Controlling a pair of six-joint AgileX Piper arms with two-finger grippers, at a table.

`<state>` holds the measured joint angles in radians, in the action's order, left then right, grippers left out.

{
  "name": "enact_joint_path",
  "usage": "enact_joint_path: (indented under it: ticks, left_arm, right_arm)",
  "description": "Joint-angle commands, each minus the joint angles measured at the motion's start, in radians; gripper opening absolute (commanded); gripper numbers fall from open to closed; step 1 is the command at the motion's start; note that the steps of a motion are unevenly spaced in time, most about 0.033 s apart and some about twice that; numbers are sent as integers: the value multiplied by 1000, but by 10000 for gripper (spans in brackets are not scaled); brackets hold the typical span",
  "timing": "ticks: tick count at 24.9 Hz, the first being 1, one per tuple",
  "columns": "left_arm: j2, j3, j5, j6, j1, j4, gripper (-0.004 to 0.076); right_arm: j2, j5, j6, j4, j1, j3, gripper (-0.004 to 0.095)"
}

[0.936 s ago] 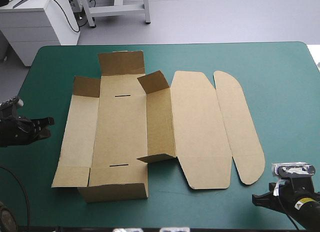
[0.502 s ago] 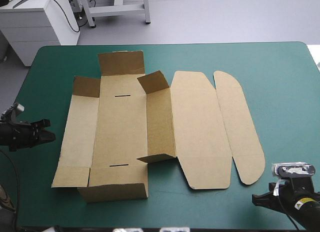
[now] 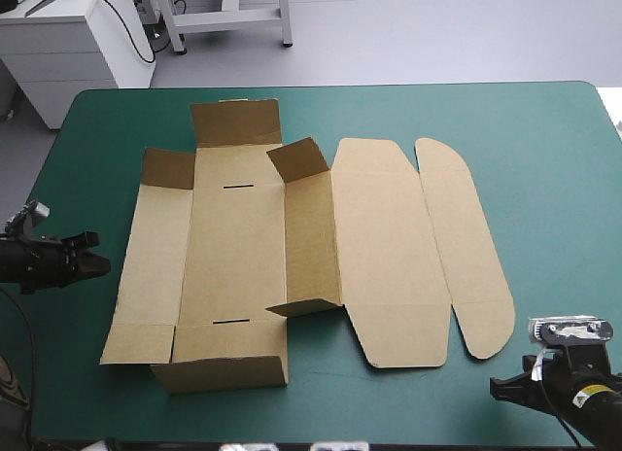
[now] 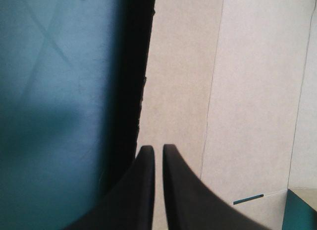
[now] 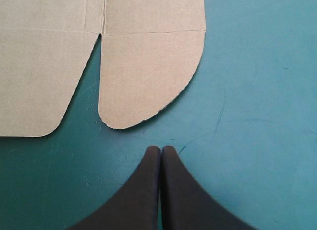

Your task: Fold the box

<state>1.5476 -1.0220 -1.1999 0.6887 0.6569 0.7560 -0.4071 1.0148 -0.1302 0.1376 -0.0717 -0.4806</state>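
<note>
The brown box (image 3: 238, 257) lies opened out on the teal-green cover. Its far end flap (image 3: 236, 122), two far corner flaps and the near end wall (image 3: 228, 359) are raised. The lid panel (image 3: 389, 247) and the rounded tuck flap (image 3: 466, 247) lie flat to the right. My left gripper (image 3: 100, 266) is empty and just starting to open, low near the left side panel's outer edge (image 4: 148, 91). Its tips (image 4: 154, 148) are a little short of that edge. My right gripper (image 3: 501, 388) is shut and empty. It rests a short way off the tuck flap's rounded near end (image 5: 148, 76), with its tips (image 5: 160, 148) apart from it.
The table's left edge (image 3: 29, 193) runs just behind my left gripper. The front edge (image 3: 418, 439) passes close by my right gripper. The raised inner side wall (image 3: 309, 242) stands between the box floor and the lid panel.
My left gripper has dropped lower and moved a little toward the box's left panel. The right gripper and the box have not moved.
</note>
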Motion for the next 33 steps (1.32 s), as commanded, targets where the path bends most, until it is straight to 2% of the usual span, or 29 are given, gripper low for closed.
enact_joint_path:
  ticks: [1, 4, 7, 15, 24, 33]
  left_arm:
    - [-32, -20, -76, -1, 2, 0, 195]
    - [-32, -20, -52, -1, 2, -57, 332]
    - [-32, -20, -44, -7, 2, -62, 417]
    - [-28, -18, -39, -8, 2, 5, 421]
    - [49, -14, -94, -10, -4, 14, 421]
    - [94, 2, -93, -8, -97, 14, 421]
  right_arm:
    - [-6, -43, -4, 7, 1, -21, -20]
    - [-6, -43, -4, 7, 1, -21, -20]
    - [-6, -43, -4, 7, 1, -21, -20]
    - [-6, -43, -4, 7, 1, -21, -20]
    - [-6, -43, -4, 7, 1, -21, -20]
    - [-6, -43, -4, 7, 1, -21, -20]
